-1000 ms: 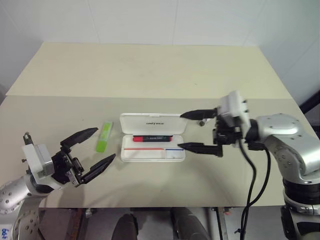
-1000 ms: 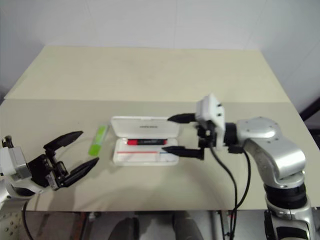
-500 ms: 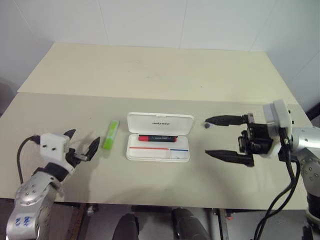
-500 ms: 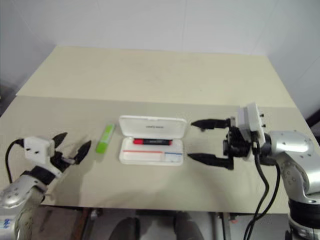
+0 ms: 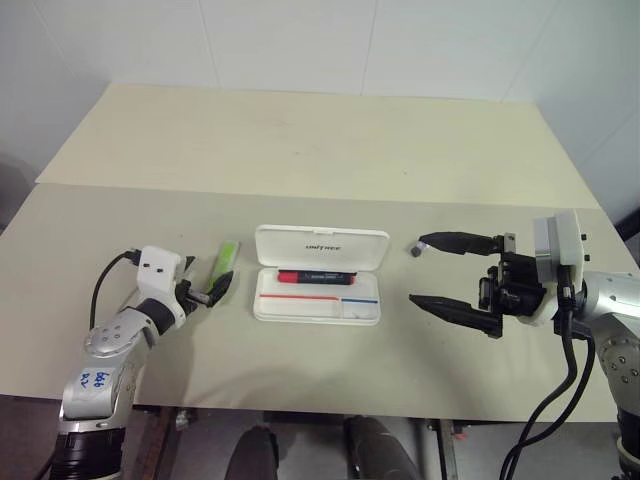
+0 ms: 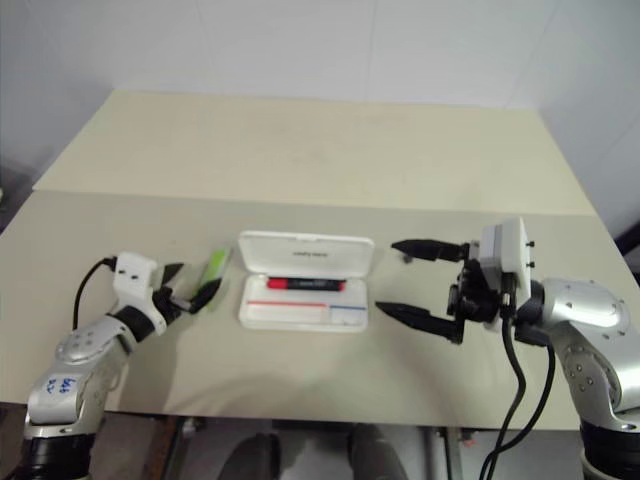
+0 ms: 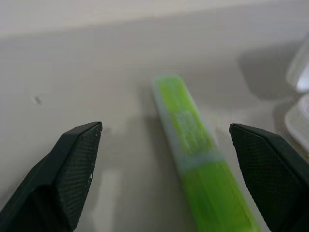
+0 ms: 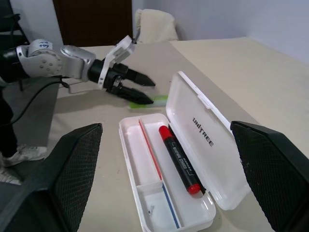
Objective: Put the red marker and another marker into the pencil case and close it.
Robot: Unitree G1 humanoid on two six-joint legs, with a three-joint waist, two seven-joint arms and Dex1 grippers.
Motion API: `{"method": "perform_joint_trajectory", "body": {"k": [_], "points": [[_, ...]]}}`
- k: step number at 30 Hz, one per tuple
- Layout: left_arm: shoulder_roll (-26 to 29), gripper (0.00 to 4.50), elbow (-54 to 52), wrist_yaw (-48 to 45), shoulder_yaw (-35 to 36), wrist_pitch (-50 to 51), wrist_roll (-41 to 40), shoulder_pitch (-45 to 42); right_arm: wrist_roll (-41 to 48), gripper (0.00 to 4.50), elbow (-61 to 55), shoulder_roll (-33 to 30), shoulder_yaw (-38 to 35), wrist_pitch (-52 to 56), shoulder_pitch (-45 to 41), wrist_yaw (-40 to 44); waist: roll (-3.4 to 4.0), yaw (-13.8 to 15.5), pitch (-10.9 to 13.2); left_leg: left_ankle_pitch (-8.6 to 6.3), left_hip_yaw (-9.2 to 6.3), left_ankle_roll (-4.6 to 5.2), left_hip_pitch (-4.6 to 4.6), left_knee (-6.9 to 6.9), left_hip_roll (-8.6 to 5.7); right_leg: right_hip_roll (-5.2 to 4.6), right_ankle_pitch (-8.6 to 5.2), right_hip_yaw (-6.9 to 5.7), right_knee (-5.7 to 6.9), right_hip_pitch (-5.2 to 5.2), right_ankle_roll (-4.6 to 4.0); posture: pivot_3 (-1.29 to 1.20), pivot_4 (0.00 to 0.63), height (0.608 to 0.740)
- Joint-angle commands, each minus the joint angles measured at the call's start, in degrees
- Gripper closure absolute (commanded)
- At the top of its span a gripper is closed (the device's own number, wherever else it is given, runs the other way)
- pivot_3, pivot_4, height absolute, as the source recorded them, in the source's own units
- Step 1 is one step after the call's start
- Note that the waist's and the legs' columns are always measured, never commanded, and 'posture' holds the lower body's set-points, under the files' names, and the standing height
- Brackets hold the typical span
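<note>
Left wrist view shows you the green marker (image 7: 193, 159) lying lengthwise between the spread fingers of the left end effector (image 5: 212, 288), centre to lower right of frame, beside the open pencil case (image 5: 318, 287).

A: How is the left arm (image 5: 105, 355) looking?

B: It is showing rounded silver-grey shells, with small blue writing on the forearm. A black cable is looping up to a white boxy wrist block (image 5: 160, 266), and the left gripper (image 5: 208, 291) is ending in two black tapered fingers.

A: And the right arm (image 5: 610, 320)?

B: Same silver-grey casing. A white box with small dark screws is sitting on its wrist (image 5: 556, 250), black cables are hanging under it, and the right gripper (image 5: 425, 270) is carrying long black pointed fingers (image 8: 67, 174) with finely textured inner pads.
</note>
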Motion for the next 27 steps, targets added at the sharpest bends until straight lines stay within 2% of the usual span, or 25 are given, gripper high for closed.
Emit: {"method": "perform_joint_trajectory", "body": {"k": [1, 10, 14, 19, 22, 27], "points": [[1.2, 0.00, 0.6, 0.6, -1.2, 3.3, 1.6, -1.9, 0.6, 0.01, -2.7, -0.3, -1.1, -1.6, 0.9, -1.2, 0.00, 0.1, 0.0, 0.00, 0.00, 0.00, 0.00, 0.01, 0.00, 0.00, 0.00, 0.00, 0.00, 0.01, 0.00, 0.00, 0.150, 0.740], [3.5, 0.00, 3.7, 1.0, -6.4, 12.6, 5.3, -6.7, 0.6, 0.01, -3.2, -0.5, -0.6, -2.7, 1.9, -2.4, 0.03, 0.2, 0.0, 0.04, -0.03, 0.03, 0.23, 0.06, -0.03, 0.00, 0.06, 0.01, 0.00, 0.29, 0.04, 0.00, 0.150, 0.740], [3.5, 0.88, 4.2, 0.1, -7.6, 14.2, 5.0, -8.1, 0.2, 0.00, -2.9, -0.5, -0.1, -3.2, 1.5, -2.9, 0.03, 0.2, 0.0, 0.07, -0.04, 0.08, 0.58, 0.07, -0.08, 0.00, 0.12, 0.08, -0.10, 0.73, 0.07, 0.00, 0.150, 0.740], [3.1, 2.58, 5.1, 0.2, -7.8, 15.1, 4.9, -9.5, 0.2, 0.00, -2.7, -0.7, 0.0, -3.4, 1.0, -3.1, 0.03, 0.0, 0.0, 0.16, 0.05, 0.17, 0.82, 0.02, -0.08, 0.00, 0.11, 0.22, -0.19, 0.91, -0.03, 0.00, 0.150, 0.740], [2.9, 3.42, 5.6, 0.3, -7.5, 15.1, 4.8, -9.8, 0.2, 0.00, -2.8, -0.8, -0.2, -3.5, 1.1, -3.2, 0.03, 0.0, 0.0, 0.19, 0.09, 0.20, 0.87, 0.01, -0.08, 0.01, 0.16, 0.27, -0.27, 0.90, -0.13, 0.00, 0.150, 0.740], [2.3, 3.42, 6.9, 1.5, -5.2, 13.3, 4.7, -10.3, -0.4, 0.00, -2.4, -0.7, 0.3, -3.5, 0.2, -3.8, 0.03, 0.0, 0.0, 0.28, 0.17, 0.29, 0.87, -0.01, -0.08, 0.01, 0.23, 0.36, -0.51, 0.92, -0.40, 0.00, 0.150, 0.740]]}}
